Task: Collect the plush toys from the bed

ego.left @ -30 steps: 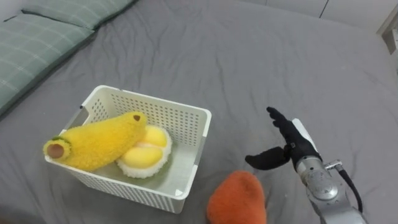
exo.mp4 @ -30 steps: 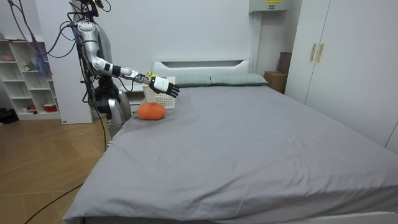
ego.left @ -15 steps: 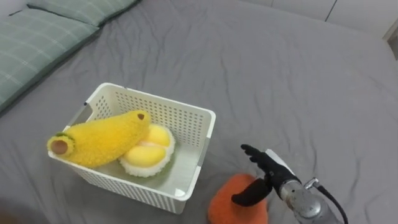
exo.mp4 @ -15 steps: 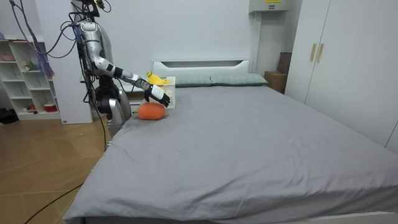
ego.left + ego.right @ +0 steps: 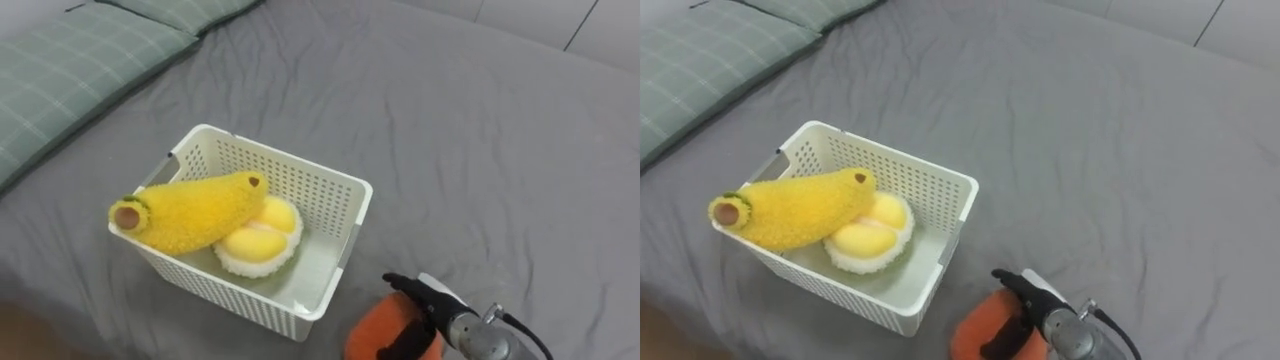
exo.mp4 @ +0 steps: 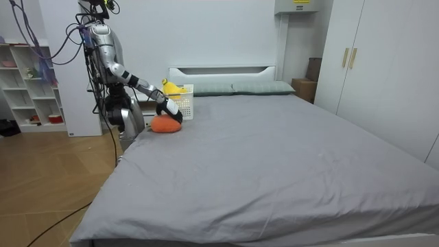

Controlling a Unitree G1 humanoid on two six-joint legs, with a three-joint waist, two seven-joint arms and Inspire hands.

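An orange plush toy (image 5: 385, 335) lies on the grey bed near the bottom edge of the eye views, just right of a white slatted basket (image 5: 300, 170). In the basket a yellow banana plush (image 5: 190, 210) rests on a round yellow and white plush (image 5: 255, 245). My right hand (image 5: 420, 305) comes in from the lower right and rests on top of the orange toy, fingers spread and fairly straight, thumb down its near side. In the room view I stand at the bed's side, right arm stretched down to the orange toy (image 6: 164, 123) beside the basket (image 6: 182, 103).
Green checked pillows (image 5: 80, 70) lie at the head of the bed, to my left. Grey bedding (image 5: 480, 130) stretches wide to the right. In the room view a white shelf (image 6: 27, 82) stands behind me and wardrobes (image 6: 384, 68) line the far side.
My right hand has come down and back from above the bed onto the orange toy. The head camera has shifted, so the basket sits further right in the picture.
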